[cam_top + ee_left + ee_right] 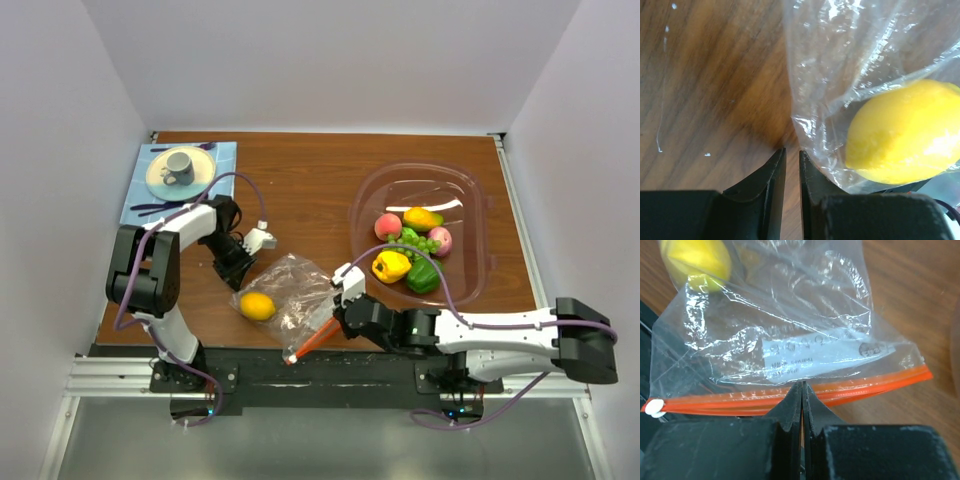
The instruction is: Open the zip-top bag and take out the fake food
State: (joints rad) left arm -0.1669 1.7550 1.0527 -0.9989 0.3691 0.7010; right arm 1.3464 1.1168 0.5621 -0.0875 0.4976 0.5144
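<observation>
**Position.** The zip-top bag (292, 292) lies flat on the bench (300, 190), at its near edge between the two arms. The near corner projects past the bench edge over the black rail (330, 372).

**Orientation.** The orange-red zip strip (850, 385) forms the near-right edge. It runs diagonally, with the white slider (655, 407) at its near-left end. The mouth faces near-right. The long axis runs from the strip toward the far-left.

**Contents.** One piece of fake food, a yellow lemon (258, 306), sits inside the bag at its left corner, long axis roughly left to right. The remainder of the bag is crumpled, empty film.

**Right pincer** (802, 387). The jaws are pressed fully together on the zip strip, about midway along it.

**Left pincer** (791, 152). It is at the bag's far-left edge, just beside the lemon. The jaws stand a narrow slit apart, and bare bench shows through the slit. The film edge reaches the tip of one finger. Whether film is pinched cannot be determined.

**Surroundings.** A clear oval tub (400, 180) stands on the right, apart from the bag, and holds the other fake food (408, 250): yellow, green, pink-red and orange pieces. In the far-left corner a blue mat (225, 155) carries a plate (158, 180) and a cup (180, 165), well apart from the bag.
</observation>
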